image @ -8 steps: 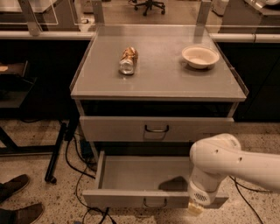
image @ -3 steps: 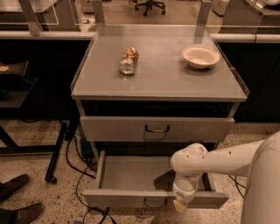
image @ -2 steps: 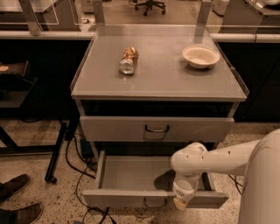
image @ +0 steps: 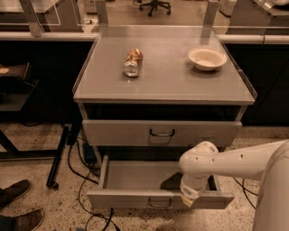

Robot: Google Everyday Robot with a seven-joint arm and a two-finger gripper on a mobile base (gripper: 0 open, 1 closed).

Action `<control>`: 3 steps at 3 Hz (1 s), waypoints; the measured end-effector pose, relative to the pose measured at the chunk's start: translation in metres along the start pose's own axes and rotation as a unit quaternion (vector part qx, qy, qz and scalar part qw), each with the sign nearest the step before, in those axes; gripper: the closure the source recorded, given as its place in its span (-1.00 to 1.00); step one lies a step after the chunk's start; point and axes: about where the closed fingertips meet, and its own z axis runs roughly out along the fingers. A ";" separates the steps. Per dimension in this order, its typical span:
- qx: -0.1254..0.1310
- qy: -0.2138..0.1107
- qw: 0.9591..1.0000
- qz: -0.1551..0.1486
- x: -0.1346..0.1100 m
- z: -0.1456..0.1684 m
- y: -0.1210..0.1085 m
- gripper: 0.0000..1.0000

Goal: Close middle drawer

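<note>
The middle drawer [image: 135,178] stood pulled well out from the bottom of the grey cabinet, its plain grey inside open to view. Its low front panel [image: 122,199] faced the camera, with the small dark loop handle [image: 160,204] at its centre. The pincer [image: 187,199] was at the top edge of that front panel, just to the right of the handle, pointing downward. Whether it touched the panel could not be told, but it was pressed together. The white arm [image: 235,160] reached in from the right edge, bent over the right part of the open drawer and threw a dark shadow onto the drawer's floor.

Directly above the open drawer sat the taller-fronted grey drawer [image: 117,133], pushed in, its own loop handle [image: 162,133] at the middle. Over that ran a dark, open gap beneath the cabinet top.

On the grey surface [image: 167,81] a can [image: 132,62] lay on its side toward the left of centre. A pale shallow bowl [image: 207,58] stood upright near the back right corner, well apart from the can.

Left of the cabinet, dark cables [image: 81,176] trailed across the speckled floor [image: 31,144] beside a slanting black stand leg [image: 58,155]. Two dark shoes [image: 16,191] showed at the lower left corner. The base of an office chair [image: 155,5] was visible at the top, behind the cabinet.
</note>
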 end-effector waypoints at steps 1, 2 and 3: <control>0.001 0.000 1.000 0.001 0.000 0.001 0.000 1.00; 0.009 0.007 1.000 0.010 -0.004 0.009 -0.004 1.00; 0.029 -0.006 0.999 0.022 -0.018 0.003 -0.019 1.00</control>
